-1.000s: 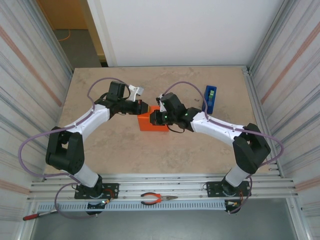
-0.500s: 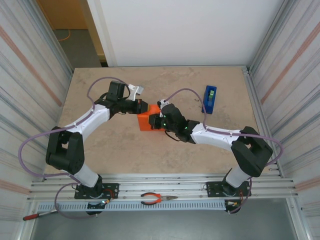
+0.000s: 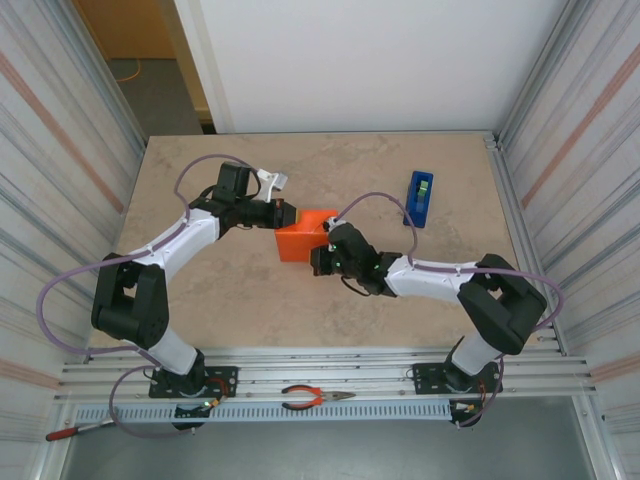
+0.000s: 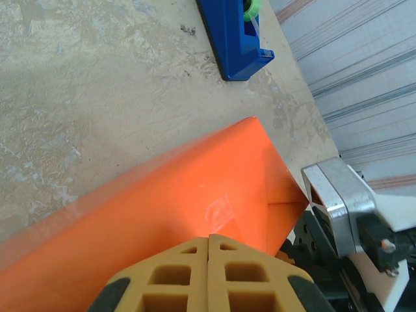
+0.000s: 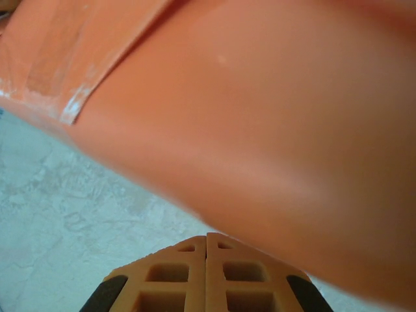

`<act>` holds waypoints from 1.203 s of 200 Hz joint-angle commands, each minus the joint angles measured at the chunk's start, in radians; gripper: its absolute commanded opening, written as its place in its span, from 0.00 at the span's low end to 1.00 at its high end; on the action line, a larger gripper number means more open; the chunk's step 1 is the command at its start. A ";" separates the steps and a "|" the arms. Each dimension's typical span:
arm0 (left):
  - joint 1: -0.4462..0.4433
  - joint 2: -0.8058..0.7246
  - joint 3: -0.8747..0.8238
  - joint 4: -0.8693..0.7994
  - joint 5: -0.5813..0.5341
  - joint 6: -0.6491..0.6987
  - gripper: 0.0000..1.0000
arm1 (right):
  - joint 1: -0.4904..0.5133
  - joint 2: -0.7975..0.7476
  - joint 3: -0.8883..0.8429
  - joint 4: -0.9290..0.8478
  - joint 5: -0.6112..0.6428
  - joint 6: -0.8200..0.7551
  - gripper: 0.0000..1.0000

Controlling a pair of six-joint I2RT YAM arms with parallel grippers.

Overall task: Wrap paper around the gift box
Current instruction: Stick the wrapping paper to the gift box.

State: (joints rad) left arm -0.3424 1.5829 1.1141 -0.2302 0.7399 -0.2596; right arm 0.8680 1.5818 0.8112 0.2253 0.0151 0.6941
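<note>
1. The left claw [image 3: 284, 214] is clenched, its 2 yellow fingers [image 4: 175, 276] meeting flat with nothing between them; its tip sits at the far left edge of the gift box [image 3: 305, 236].
2. The right claw [image 3: 319, 262] is clenched too and grasps nothing. In the right wrist view its fingers [image 5: 175, 273] meet along 1 seam just under the box's orange side.
3. The gift box rests on the desk [image 3: 230, 290] near the middle, between the 2 claws. We cannot tell whether either tip truly touches it.
4. The paper [image 5: 71, 45] covers the box, and a folded flap with a whitish taped edge shows at its upper left in the right wrist view.
5. A blue tape dispenser [image 3: 420, 197] stands well apart, to the far right of the box.
6. Red-handled pliers [image 3: 315, 398] lie on the rail between the arm bases.
</note>
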 commanded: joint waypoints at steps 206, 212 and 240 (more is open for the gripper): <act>-0.030 0.012 -0.037 -0.081 0.004 -0.001 0.00 | -0.015 0.055 0.158 -0.021 0.090 -0.012 0.00; -0.031 0.011 -0.037 -0.082 0.004 -0.001 0.00 | -0.021 0.058 0.160 -0.017 0.088 -0.008 0.00; -0.032 0.012 -0.033 -0.076 0.006 -0.009 0.00 | -0.030 0.039 0.145 -0.023 0.061 0.004 0.00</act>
State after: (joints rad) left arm -0.3496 1.5829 1.1133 -0.2241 0.7315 -0.2600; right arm 0.8612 1.6173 0.9390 0.1841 0.0513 0.6735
